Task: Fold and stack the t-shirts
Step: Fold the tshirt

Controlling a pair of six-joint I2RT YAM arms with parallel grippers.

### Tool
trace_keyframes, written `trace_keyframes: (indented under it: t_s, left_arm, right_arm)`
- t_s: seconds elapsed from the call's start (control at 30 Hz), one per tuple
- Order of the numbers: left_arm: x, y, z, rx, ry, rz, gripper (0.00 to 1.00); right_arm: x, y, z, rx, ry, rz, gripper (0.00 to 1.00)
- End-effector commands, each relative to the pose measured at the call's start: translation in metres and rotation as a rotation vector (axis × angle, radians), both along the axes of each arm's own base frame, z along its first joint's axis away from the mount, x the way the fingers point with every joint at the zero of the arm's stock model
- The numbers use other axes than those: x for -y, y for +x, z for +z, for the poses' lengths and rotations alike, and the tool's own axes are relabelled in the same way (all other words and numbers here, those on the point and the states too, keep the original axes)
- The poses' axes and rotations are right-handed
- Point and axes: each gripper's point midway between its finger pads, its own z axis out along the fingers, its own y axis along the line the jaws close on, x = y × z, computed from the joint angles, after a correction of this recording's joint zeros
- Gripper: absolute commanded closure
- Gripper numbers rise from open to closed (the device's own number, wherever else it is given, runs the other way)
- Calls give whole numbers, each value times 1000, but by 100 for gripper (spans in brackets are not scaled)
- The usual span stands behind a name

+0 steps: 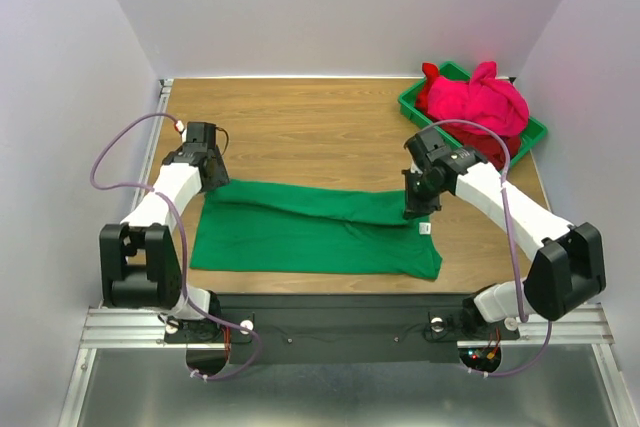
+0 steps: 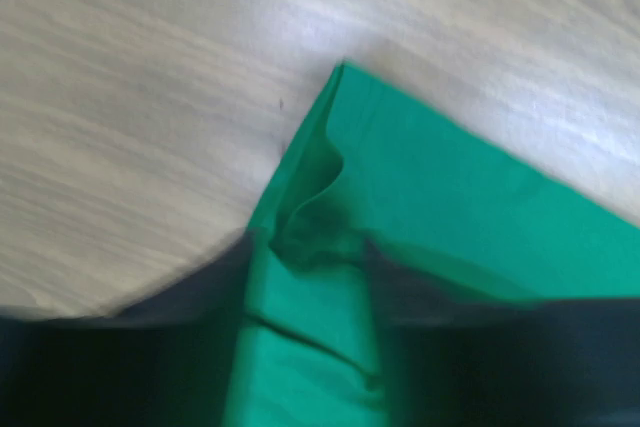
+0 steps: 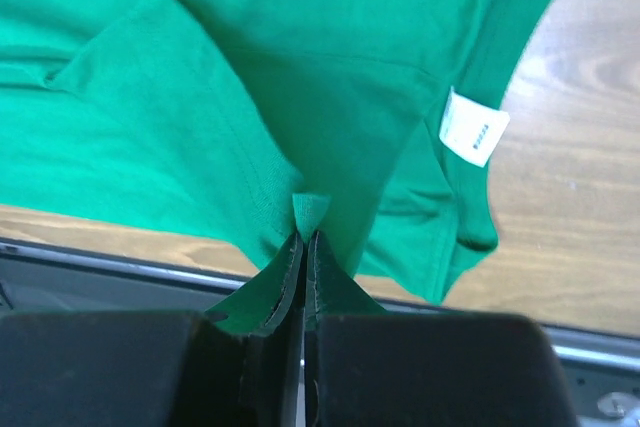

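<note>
Robot lab booth — plain white walls [image 1: 350,7], wood-grain table [image 1: 300,127], alu mounting rail [image 1: 120,327]

Wooden table [image 1: 300,127]: is carrying one green t-shirt [image 1: 310,237], lying partly folded along the near edge; one green bin [image 1: 409,103] is sitting at the far right corner.

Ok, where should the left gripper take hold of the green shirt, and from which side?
I'd take the far-left corner of the green shirt. Its layers meet in a point there, with a raised pucker just inside. Bring the left gripper in from the bare table on the left, fingers straddling that pucker.
</note>
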Motion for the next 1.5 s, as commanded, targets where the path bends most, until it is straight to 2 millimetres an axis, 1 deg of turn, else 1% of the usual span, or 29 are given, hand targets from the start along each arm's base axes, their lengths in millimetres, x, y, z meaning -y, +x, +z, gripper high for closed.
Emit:
trace_keyframes:
  t_s: [0.0, 0.03, 0.1, 0.13, 0.2, 0.23, 0.27, 0.3, 0.33, 0.37, 0.4, 0.43, 0.47, 0.5, 0.53, 0.57, 0.6, 0.63, 0.7, 0.8, 0.83, 0.87, 0.93, 1.0, 1.03, 1.17, 1.27, 1.3, 1.47]
  left_arm:
    - [5, -20, 23, 25, -42, 3, 26]
    - [6, -24, 32, 38, -52, 5, 20]
    - [8, -20, 51, 88, -66, 18, 12]
    - [9, -19, 60, 116, -78, 22, 9]
    - [11, -9, 70, 146, -88, 18, 5]
    - [12, -1, 66, 145, -94, 18, 5]
    - [15, 5, 64, 149, -105, 14, 5]
    - [17, 13, 64, 161, -113, 8, 5]
    - [18, 23, 55, 144, -117, 7, 5]
    - [19, 29, 53, 144, -123, 5, 5]
    - [20, 39, 57, 155, -120, -6, 5]
    - [20, 46, 46, 128, -116, -7, 5]
    - [19, 51, 43, 121, -108, -8, 5]
    - [18, 56, 44, 121, -95, -17, 5]
    - [15, 59, 35, 92, -80, -16, 5]
    - [15, 61, 32, 82, -70, -29, 5]
    - [14, 63, 27, 69, -63, -33, 5]
    - [14, 63, 25, 66, -59, -37, 5]
    - [14, 64, 21, 66, -59, -45, 7]
    - [15, 70, 17, 72, -63, -44, 9]
    - [15, 69, 12, 58, -66, -41, 9]
    - [16, 70, 10, 57, -75, -42, 10]
    - [15, 72, 6, 58, -80, -43, 12]
    - [14, 74, 2, 52, -82, -45, 12]
    - [13, 75, -3, 39, -85, -46, 12]
    - [4, 80, -10, 28, -86, -30, 14]
    - [6, 81, -15, 22, -91, -26, 15]
    - [-3, 80, -18, 19, -98, -4, 15]
    - [-2, 81, -31, -10, -116, -2, 22]
  right_arm:
    - [7, -19, 2, -46, -34, 1, 91]
    - [6, -21, 4, -49, -32, 3, 77]
    - [7, -27, 8, -61, -31, -3, 63]
    - [7, -25, 15, -41, -22, -10, 50]
    - [6, -19, 21, -11, -18, -27, 43]
    - [10, -9, 26, 30, -41, -51, 41]
    - [10, -3, 29, 47, -50, -66, 40]
    - [10, 5, 26, 48, -66, -96, 39]
    - [12, 13, 26, 66, -88, -114, 39]
    - [11, 21, 28, 84, -88, -125, 39]
    - [8, 31, 23, 95, -92, -144, 40]
    - [11, 38, 19, 114, -109, -165, 40]
    - [10, 44, 16, 123, -110, -179, 40]
    - [12, 55, 9, 131, -98, -209, 41]
    - [12, 59, 4, 130, -92, -221, 41]
    - [14, 68, 1, 143, -82, -249, 43]
    - [14, 71, -1, 145, -82, -258, 43]
    - [17, 73, -7, 138, -94, -269, 44]
    - [21, 78, -12, 143, -103, -294, 45]
    - [34, 79, -24, 136, -127, -336, 46]
    - [38, 80, -26, 136, -129, -348, 47]
    - [47, 78, -32, 122, -139, -372, 48]
    - [56, 80, -37, 120, -141, -391, 48]
    - [65, 87, -40, 133, -130, -409, 49]
    - [67, 88, -42, 133, -125, -412, 49]
    - [72, 93, -52, 116, -129, -405, 49]
    - [75, 97, -57, 108, -129, -404, 50]
    - [76, 100, -57, 114, -128, -405, 50]
    - [77, 105, -69, 100, -124, -411, 50]
